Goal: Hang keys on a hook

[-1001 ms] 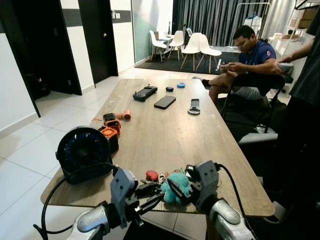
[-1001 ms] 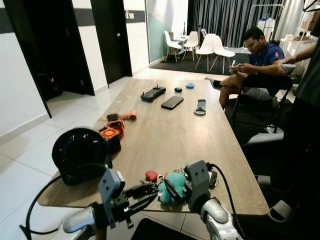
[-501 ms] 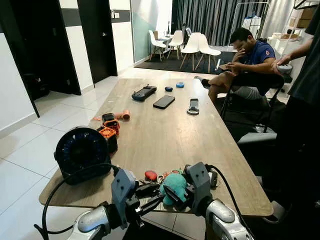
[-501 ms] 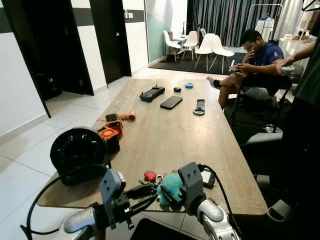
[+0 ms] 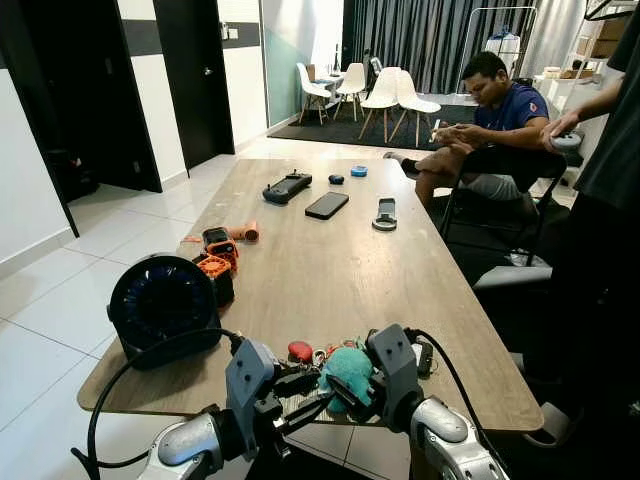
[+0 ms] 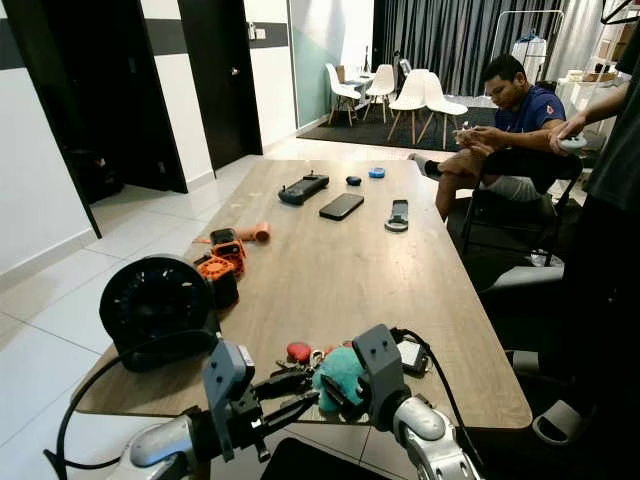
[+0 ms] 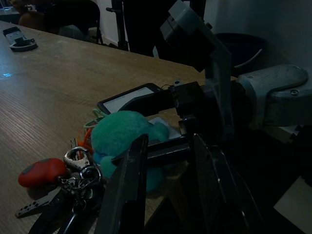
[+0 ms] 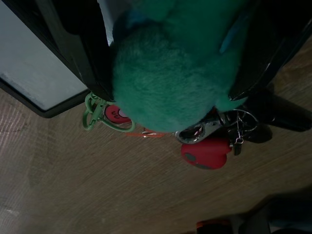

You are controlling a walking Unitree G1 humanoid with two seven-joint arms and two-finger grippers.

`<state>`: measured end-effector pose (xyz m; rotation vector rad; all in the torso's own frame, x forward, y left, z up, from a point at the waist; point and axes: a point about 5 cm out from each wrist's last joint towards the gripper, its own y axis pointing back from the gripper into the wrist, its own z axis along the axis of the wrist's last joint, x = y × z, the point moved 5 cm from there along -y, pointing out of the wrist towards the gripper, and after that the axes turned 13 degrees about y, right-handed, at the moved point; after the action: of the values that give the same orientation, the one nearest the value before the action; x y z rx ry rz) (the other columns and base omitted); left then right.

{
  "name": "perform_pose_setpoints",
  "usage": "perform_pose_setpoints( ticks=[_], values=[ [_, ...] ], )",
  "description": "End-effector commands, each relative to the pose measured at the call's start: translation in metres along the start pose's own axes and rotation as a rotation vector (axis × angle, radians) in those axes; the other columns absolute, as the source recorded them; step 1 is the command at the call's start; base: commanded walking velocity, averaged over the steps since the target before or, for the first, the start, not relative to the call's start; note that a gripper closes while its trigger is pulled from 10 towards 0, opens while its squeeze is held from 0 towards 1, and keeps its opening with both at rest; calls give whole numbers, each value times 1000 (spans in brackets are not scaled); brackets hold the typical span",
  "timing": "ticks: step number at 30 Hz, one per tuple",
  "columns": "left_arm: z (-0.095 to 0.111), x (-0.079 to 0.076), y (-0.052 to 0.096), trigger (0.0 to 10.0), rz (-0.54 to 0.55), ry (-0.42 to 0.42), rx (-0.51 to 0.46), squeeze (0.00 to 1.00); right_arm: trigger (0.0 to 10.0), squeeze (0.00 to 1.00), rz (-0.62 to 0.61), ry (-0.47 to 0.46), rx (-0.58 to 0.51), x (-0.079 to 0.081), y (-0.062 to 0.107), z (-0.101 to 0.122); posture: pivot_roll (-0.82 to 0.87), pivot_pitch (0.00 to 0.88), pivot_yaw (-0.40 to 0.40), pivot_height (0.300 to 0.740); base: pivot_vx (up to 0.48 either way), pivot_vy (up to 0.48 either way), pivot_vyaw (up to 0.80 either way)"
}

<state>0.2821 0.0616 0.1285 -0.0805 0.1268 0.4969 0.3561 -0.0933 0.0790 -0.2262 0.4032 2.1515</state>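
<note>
Your key bunch (image 7: 73, 183): fuzzy round teal plush (image 5: 349, 368), glossy red heart tag (image 8: 205, 152), metal clasps, green carabiner (image 8: 100, 117). Lies at near edge of wood-grain worktop (image 5: 320, 270). Right gripper (image 8: 170, 73) open around plush. Left gripper (image 7: 165, 195) narrowly parted just beside, empty.

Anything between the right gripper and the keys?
Nothing visible. The right gripper is open around the teal plush of the keys at the table edge; the left gripper sits beside it.
</note>
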Motion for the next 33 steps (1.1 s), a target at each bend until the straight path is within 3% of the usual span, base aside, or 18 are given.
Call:
perform_pose_setpoints(
  ticks=[1,2,3,17,18,19,20,24,27,29,30,31,33],
  values=[
    [-2,-1,2,10000,-8,-24,33,0,3373,0,52,-14,110,12,4,-27,39,45,11,740,0,0,0],
    [-3,-1,2,10000,-8,-28,39,0,902,0,53,-12,116,12,4,-28,38,44,12,740,0,0,0],
    [-5,-1,2,10000,-9,-33,45,0,0,0,53,-10,121,12,4,-30,37,45,12,740,0,0,0],
    [-6,-1,1,10000,-8,-46,57,0,0,0,8,1,129,5,7,-33,36,42,13,740,0,0,0],
    [-6,0,1,10000,-7,-46,55,0,2431,0,-3,8,125,2,7,-32,36,41,14,740,0,0,0],
    [-5,0,1,10000,-6,-47,53,0,7451,0,-19,18,120,-1,7,-31,36,41,14,740,0,0,0],
    [-5,1,1,10000,-5,-47,50,0,10000,0,-51,21,96,-6,7,-26,37,41,14,740,0,0,0],
    [-4,1,1,10000,-4,-48,48,0,10000,0,-96,-4,40,-15,7,-16,37,41,14,740,0,0,0],
    [-2,3,2,10000,3,-42,37,0,10000,0,-189,-82,-101,-35,13,9,37,42,15,740,0,0,0],
    [-2,3,2,10000,4,-40,34,0,10000,0,-207,-97,-128,-39,14,13,37,42,15,740,0,0,0],
    [1,4,2,10000,8,-34,22,0,10000,0,-256,-124,-188,-51,21,23,34,41,17,740,0,0,0],
    [1,4,2,10000,8,-34,22,0,10000,0,-256,-124,-188,-51,21,23,34,41,17,740,0,0,0],
    [8,7,3,10000,18,-20,-10,0,10000,0,-383,-163,-307,-80,41,41,34,39,17,740,0,0,0]
  ],
)
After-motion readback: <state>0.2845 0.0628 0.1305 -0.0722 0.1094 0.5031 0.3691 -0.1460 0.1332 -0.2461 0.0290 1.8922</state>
